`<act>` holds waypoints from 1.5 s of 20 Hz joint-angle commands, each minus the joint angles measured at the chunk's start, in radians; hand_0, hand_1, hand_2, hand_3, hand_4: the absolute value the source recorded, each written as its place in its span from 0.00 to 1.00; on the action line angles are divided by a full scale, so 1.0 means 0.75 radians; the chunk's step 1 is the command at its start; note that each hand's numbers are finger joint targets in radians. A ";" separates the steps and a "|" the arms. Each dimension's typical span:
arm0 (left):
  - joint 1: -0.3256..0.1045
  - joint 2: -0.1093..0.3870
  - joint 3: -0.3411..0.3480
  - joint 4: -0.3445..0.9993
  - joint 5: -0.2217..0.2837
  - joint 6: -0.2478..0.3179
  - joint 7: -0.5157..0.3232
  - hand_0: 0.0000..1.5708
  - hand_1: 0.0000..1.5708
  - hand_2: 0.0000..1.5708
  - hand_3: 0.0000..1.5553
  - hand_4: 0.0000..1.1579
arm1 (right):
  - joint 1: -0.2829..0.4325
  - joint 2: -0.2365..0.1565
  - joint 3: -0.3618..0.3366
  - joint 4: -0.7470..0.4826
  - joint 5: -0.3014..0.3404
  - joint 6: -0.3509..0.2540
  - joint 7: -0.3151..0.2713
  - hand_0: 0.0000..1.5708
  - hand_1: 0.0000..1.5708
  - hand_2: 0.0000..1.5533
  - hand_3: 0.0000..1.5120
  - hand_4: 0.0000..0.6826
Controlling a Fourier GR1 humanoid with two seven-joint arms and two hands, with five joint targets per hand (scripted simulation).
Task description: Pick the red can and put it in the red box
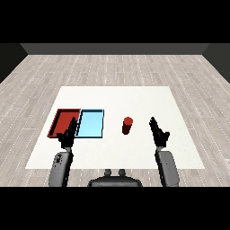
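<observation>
Head view: red can (127, 125) stands upright on the white table (134, 96), right of the light blue tray (90, 123), untouched. Right hand (158, 132) is near it on the right, apart from it, fingers straight and pointing far, holding nothing.

Step in hand looks like the reach: I'd bring that hand in leftward at the can's mid-height and curl round it without tipping it. Red tray (63, 122) is far left, past the blue one.

Left hand (68, 134) hovers over the trays' near edge, fingers relaxed, empty.
</observation>
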 commanded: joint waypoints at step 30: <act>-0.065 -0.037 0.049 0.022 0.085 -0.128 -0.575 0.00 0.00 0.00 0.00 0.00 | -0.226 -0.117 -0.208 0.322 -0.207 0.258 -0.451 0.00 0.00 0.00 0.00 0.00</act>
